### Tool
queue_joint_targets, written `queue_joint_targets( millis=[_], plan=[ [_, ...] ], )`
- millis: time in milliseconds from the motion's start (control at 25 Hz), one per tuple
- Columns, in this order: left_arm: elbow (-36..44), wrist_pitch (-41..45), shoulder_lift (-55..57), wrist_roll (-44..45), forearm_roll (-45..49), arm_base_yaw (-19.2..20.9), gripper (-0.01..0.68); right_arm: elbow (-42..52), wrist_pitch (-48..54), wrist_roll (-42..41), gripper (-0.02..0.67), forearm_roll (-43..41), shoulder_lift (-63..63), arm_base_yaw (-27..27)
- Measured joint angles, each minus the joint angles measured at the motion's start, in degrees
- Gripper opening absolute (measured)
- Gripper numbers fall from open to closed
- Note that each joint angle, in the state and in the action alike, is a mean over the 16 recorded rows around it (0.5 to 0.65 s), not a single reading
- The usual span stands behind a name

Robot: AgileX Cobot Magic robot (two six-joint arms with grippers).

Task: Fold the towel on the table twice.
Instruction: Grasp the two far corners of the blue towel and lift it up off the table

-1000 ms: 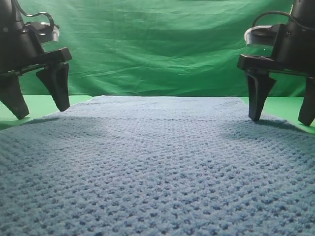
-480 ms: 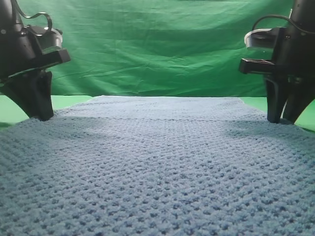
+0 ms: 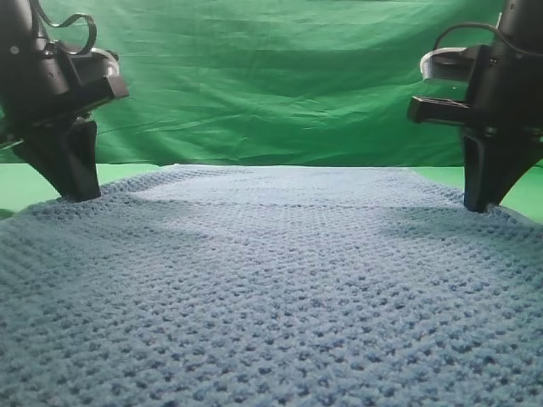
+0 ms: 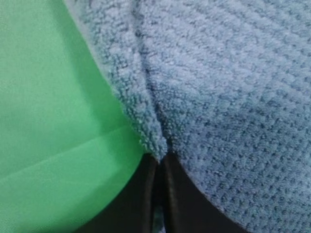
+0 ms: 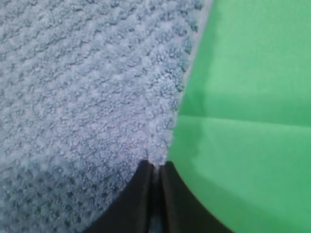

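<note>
Towel [image 3: 271, 280] — thick waffle weave, soft, floppy, likely drapes and sags. Left pincer [image 4: 159, 160] and right pincer [image 5: 156, 167] each pinch a side edge — sensible hold. Worktop [image 5: 252, 97] beneath.

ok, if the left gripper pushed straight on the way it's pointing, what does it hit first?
The left gripper points down and is already shut on the towel edge. Straight on, it would likely press that pinched edge into the green table right beneath.
</note>
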Motion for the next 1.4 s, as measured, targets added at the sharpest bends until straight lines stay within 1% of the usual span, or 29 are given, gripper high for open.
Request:
queue_joint_targets(
  millis=[160,320,520,680,880,1080,1240,1400],
  plan=[
    [-4.6,2.7,0.1,-1.6,0.9,0.0,0.0,-1.3,1.4,0.0,0.0,-0.9,-2.7,0.0],
    [-8.7,4.3,-0.6,-3.8,2.2,0.0,0.0,-4.5,3.5,0.0,0.0,-2.0,-5.5,0.0],
    [-11.9,4.1,-3.2,-6.3,3.7,0.0,0.0,-11.3,6.7,-0.1,0.0,-3.2,-7.9,0.0],
    [-13.0,2.2,-6.6,-7.8,4.7,0.0,0.0,-18.2,8.5,-0.3,0.0,-3.8,-8.8,0.0],
    [-13.2,-2.9,-11.5,-8.5,4.5,0.0,0.0,-26.6,8.7,-0.9,0.0,-4.1,-9.0,0.1],
    [-13.2,-10.4,-15.2,-7.3,2.3,0.0,0.0,-33.3,5.7,-1.7,0.0,-4.2,-8.8,0.1],
    [-13.2,-18.0,-16.7,-3.3,-2.3,0.0,0.0,-36.7,1.1,-2.3,0.0,-4.2,-8.3,0.1],
    [-13.2,-26.2,-17.3,3.5,-9.2,0.0,0.0,-38.9,-4.4,-2.8,0.0,-4.2,-7.3,0.1]
  ],
)
